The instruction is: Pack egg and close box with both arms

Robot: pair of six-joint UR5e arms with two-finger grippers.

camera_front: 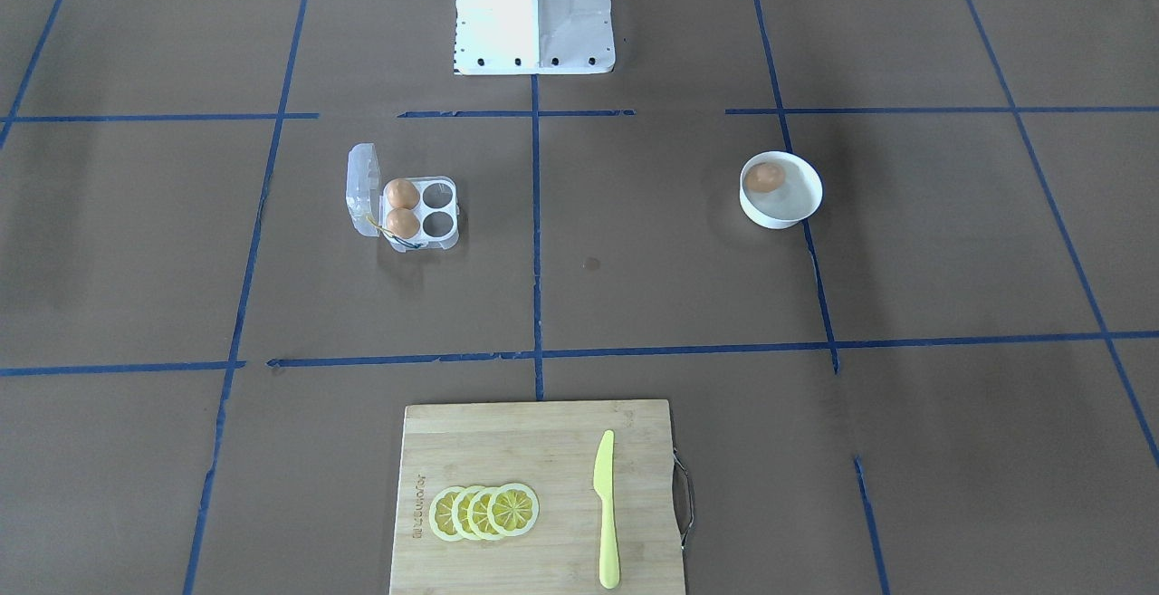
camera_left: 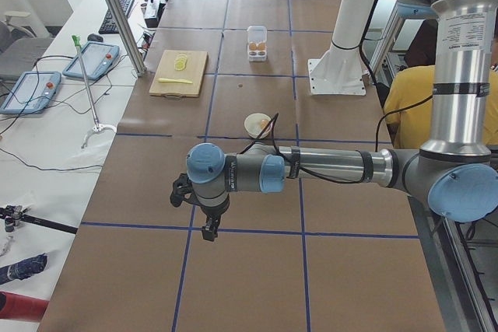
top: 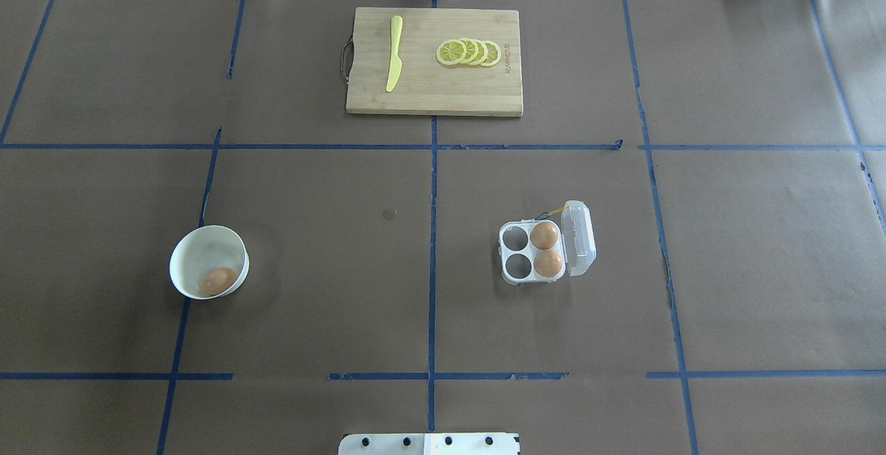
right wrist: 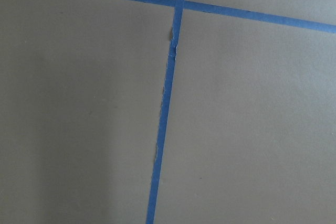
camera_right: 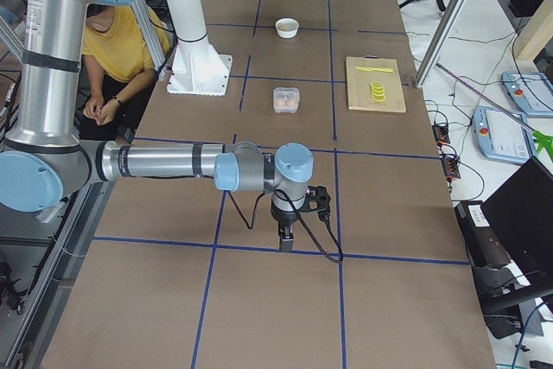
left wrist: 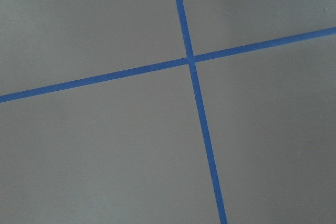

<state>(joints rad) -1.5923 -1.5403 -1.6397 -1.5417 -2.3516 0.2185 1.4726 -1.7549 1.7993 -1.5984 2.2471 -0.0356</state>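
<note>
One tan egg (camera_front: 765, 177) lies in the white bowl (camera_front: 797, 213); it also shows in the overhead view (top: 218, 280). The clear box (camera_front: 426, 208) stands open with its lid (top: 580, 239) folded back. Two eggs (top: 545, 235) fill the two cells beside the lid; the other two cells are empty. My left gripper (camera_left: 208, 231) hangs over bare table far from the bowl, seen only in the exterior left view. My right gripper (camera_right: 286, 244) hangs far from the box, seen only in the exterior right view. I cannot tell whether either is open or shut.
A wooden cutting board (top: 429, 91) with lemon slices (top: 468, 52) and a yellow knife (top: 394, 53) lies at the table's far side. The white pedestal base (camera_front: 534, 11) stands at the robot's side. Blue tape lines grid the brown table. A person in yellow (camera_right: 117, 45) sits beside the table.
</note>
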